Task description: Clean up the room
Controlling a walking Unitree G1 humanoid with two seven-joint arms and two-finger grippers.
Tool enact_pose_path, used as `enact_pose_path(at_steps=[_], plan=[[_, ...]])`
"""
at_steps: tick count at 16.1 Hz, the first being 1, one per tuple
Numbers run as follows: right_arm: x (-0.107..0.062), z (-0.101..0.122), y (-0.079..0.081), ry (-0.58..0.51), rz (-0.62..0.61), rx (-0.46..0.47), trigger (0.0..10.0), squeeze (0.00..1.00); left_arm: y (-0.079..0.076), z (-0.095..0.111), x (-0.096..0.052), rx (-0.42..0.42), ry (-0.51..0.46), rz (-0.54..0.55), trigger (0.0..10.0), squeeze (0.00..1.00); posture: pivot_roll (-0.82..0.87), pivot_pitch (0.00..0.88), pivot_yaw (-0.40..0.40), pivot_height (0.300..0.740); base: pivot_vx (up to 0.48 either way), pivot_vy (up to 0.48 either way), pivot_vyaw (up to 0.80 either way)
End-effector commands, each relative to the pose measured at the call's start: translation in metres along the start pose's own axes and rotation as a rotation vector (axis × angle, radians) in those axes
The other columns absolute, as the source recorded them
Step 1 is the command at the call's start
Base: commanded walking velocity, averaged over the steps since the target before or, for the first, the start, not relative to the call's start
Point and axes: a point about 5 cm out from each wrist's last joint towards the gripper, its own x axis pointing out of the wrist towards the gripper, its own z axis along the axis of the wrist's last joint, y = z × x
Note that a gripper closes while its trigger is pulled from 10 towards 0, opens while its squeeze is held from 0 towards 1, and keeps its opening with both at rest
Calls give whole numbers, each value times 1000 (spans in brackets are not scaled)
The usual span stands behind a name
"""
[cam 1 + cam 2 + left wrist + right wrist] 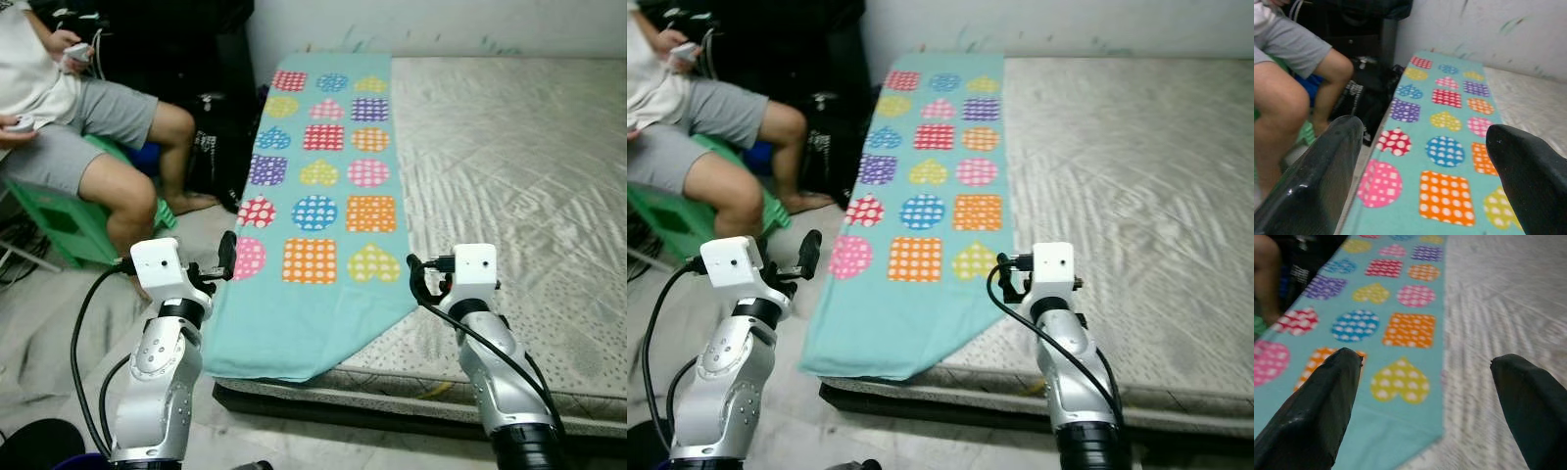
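Observation:
A turquoise blanket [323,176] with coloured dotted hearts, circles and squares lies along the left side of a bare grey mattress [509,176], its near corner hanging over the mattress edge. My left gripper [227,257] hovers open by the blanket's near left edge. Over the mattress, just right of the blanket's near edge, my right gripper [415,277] is open too. Both wrist views look past open, empty fingers [1317,171] [1317,396] at the patterned blanket [1449,122] [1391,308].
A person [88,137] sits on a green stool [69,220] at the left, holding a controller. Dark bags or luggage [220,137] stand between the person and the mattress. A white wall [441,24] runs behind. Grey floor [39,323] lies to my left.

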Motion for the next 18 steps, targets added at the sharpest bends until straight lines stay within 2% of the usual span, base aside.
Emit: enact_pose_path(at_steps=[1,5,15,18], plan=[[-1,-4,-2,22,-9,8,10000,0,0,-2,-1,7,10,3,10000,0,-144,103,81,740,0,0,-800],[-2,-3,-3,3,-17,16,10000,0,3,-3,-2,8,12,6,10000,0,-144,98,83,740,0,0,-800],[-3,-3,-4,-9,-21,4,10000,0,1,-2,-3,4,8,-3,10000,0,-143,109,89,740,0,0,0],[-6,-1,-7,-30,-33,16,10000,0,9,-4,-8,11,21,22,10000,0,-141,131,90,740,0,0,0]])
